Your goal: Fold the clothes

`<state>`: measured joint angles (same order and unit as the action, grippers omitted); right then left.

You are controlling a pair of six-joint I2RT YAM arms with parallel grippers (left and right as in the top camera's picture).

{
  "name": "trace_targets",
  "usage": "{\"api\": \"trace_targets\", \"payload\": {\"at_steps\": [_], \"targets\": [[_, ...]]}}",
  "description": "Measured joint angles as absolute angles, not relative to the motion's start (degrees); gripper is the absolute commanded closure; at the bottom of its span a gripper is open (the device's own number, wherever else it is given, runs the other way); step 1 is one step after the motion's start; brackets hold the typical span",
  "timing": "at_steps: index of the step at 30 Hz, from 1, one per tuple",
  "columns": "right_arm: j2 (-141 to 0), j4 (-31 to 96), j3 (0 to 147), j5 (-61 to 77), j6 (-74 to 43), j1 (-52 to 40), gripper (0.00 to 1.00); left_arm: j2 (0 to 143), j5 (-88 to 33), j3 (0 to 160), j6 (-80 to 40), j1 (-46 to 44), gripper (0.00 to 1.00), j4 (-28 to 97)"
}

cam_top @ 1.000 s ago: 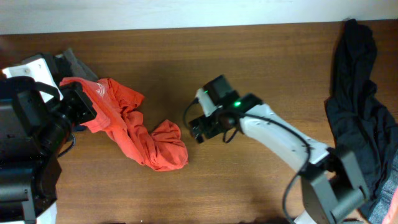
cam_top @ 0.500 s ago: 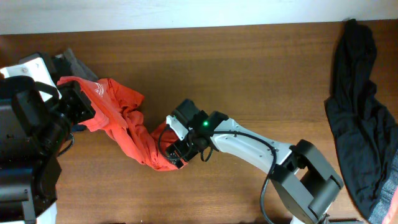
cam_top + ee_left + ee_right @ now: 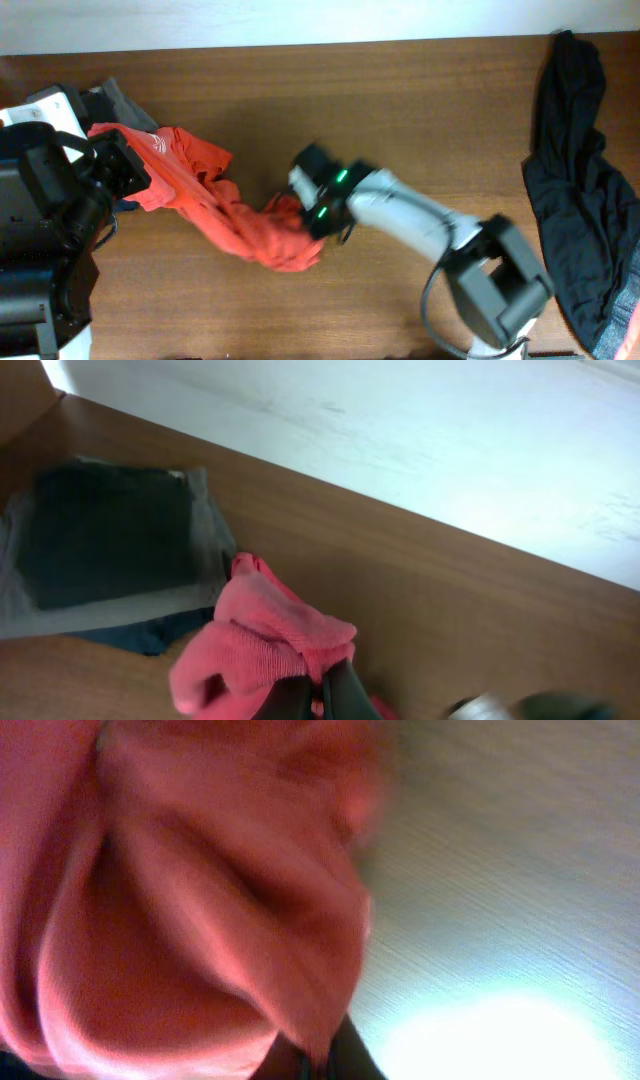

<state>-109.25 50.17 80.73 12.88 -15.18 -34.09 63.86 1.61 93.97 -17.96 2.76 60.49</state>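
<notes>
A crumpled red-orange T-shirt lies stretched across the left half of the table, one of the clothes. My left gripper is shut on its upper left end; the left wrist view shows a bunch of red cloth pinched between the dark fingers. My right gripper is shut on the shirt's lower right end, and red fabric fills most of the right wrist view. A limp black garment hangs over the table's right side.
A folded grey and dark garment lies at the far left corner, beyond the left gripper. Bare wooden tabletop runs between the shirt and the black garment. The table's back edge meets a white wall.
My right arm swung left to the shirt's lower end and its gripper went from open to shut on the cloth, then pulled slightly right. The left gripper stayed put.
</notes>
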Motion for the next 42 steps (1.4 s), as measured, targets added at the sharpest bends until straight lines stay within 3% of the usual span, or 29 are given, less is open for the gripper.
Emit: {"api": "trace_targets", "payload": {"at_steps": [2,3,9,14,20,33,42], "targets": [[-108.4,54.3,86.2,9.8,-17.3,-26.1,0.69,63.9,1.9,94.0,-17.8,2.8,1.00,60.4],[-108.0,55.5,88.0,8.9,-17.9,-23.1,0.65,63.9,2.0,94.0,-17.7,2.8,0.99,60.5],[-104.6,64.4,93.6,8.3,-19.3,-2.2,0.63,63.9,2.0,94.0,-17.5,2.8,0.99,60.4],[-104.6,69.0,90.7,9.6,-17.4,2.7,0.61,63.9,2.0,94.0,-17.5,2.8,0.99,60.4],[-104.6,68.8,87.8,15.4,-10.1,-2.1,0.43,63.9,2.0,94.0,-17.5,2.8,0.99,60.5],[-105.1,46.2,80.1,15.7,-1.3,-27.4,0.30,63.9,2.0,94.0,-17.5,2.8,0.99,60.6],[-108.8,33.2,76.1,9.0,-0.8,-35.0,0.31,63.9,2.0,94.0,-17.5,2.8,1.00,61.0]]}}
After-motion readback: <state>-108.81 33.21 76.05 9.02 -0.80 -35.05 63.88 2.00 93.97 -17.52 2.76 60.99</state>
